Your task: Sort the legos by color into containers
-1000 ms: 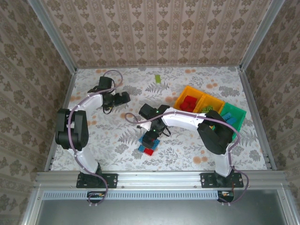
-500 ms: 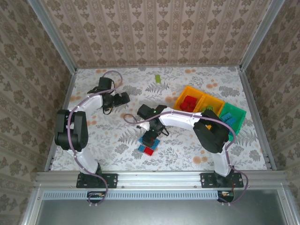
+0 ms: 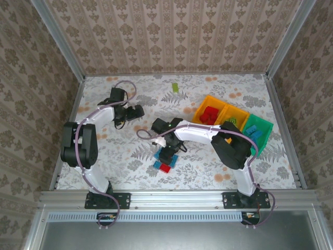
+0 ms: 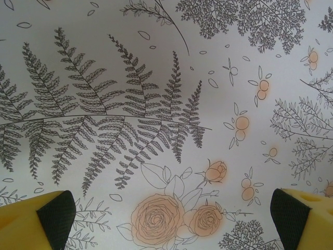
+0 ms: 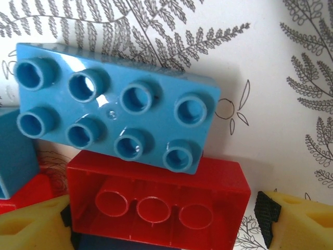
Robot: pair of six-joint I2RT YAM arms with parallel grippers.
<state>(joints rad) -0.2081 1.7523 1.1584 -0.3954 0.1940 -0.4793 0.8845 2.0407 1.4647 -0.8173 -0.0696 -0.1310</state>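
The right gripper (image 5: pixel 161 216) straddles an upturned red brick (image 5: pixel 156 182), fingers (image 5: pixel 291 219) spread, seemingly clear of it; a light blue eight-stud brick (image 5: pixel 117 107) abuts it beyond. Farther, the left gripper (image 4: pixel 171 208) gapes over flowered tablecloth (image 4: pixel 156 78); the containers (image 3: pixel 202 108) sit right.

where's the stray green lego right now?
Top view: the green lego lies alone on the table, far centre by the back wall, beyond the red-filled orange bin, right of the left pincer.

Three walls (image 3: pixel 177 36) papered in beige damask, evenly lit. Table (image 3: pixel 130 151) under a white cloth printed with grey ferns and peach roses. Silver metal rails (image 3: pixel 177 197) frame its edges.
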